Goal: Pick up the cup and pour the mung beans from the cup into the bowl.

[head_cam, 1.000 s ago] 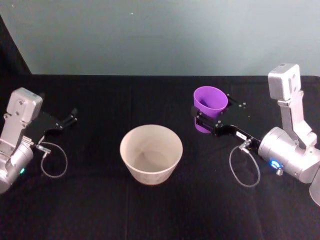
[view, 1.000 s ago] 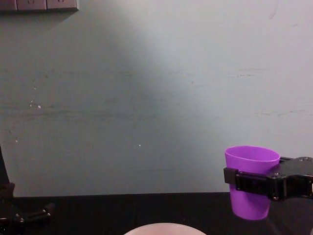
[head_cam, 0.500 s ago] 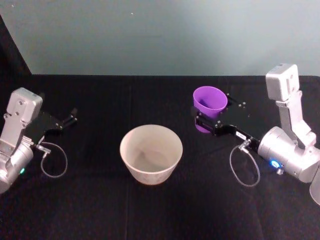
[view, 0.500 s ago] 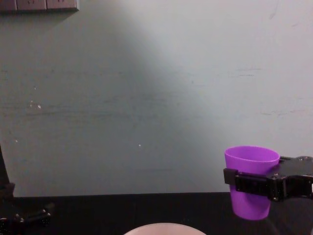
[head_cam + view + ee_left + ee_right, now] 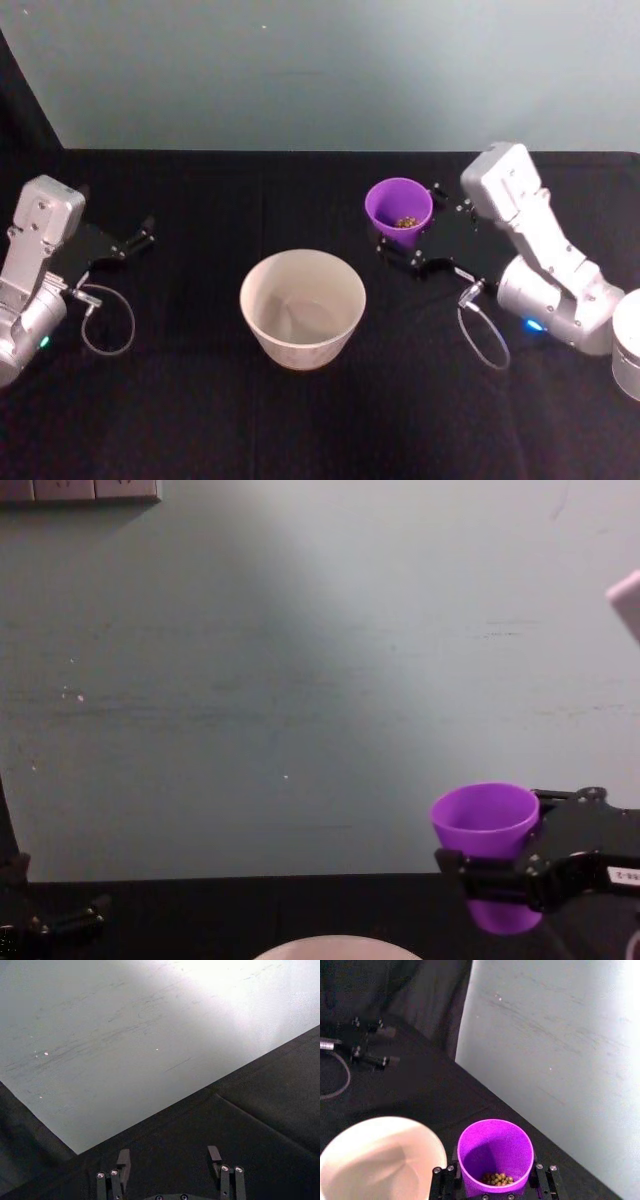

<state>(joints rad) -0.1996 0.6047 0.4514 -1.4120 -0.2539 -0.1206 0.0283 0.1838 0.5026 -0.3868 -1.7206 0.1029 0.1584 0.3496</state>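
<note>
1. Since half a second ago, my right gripper (image 5: 405, 225) has carried the cup (image 5: 399, 205) to my left, closer to the bowl (image 5: 302, 305), and my wrist has swung in behind it.
2. There is one purple cup, one pale bowl and two grippers. A small heap of mung beans (image 5: 497, 1178) lies in the cup's bottom.
3. The cup tips slightly left between my right fingers, clamped on both sides. It is near the bowl's far right rim, apart from it.
4. My left gripper (image 5: 138, 238) rests far to my left over the black table (image 5: 300, 430), fingers spread, holding nothing.

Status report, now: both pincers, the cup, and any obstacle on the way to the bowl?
Right pincer shut on cup, beans inside, right of bowl. Left pincer open, parked far left. Bowl empty; nothing between.
</note>
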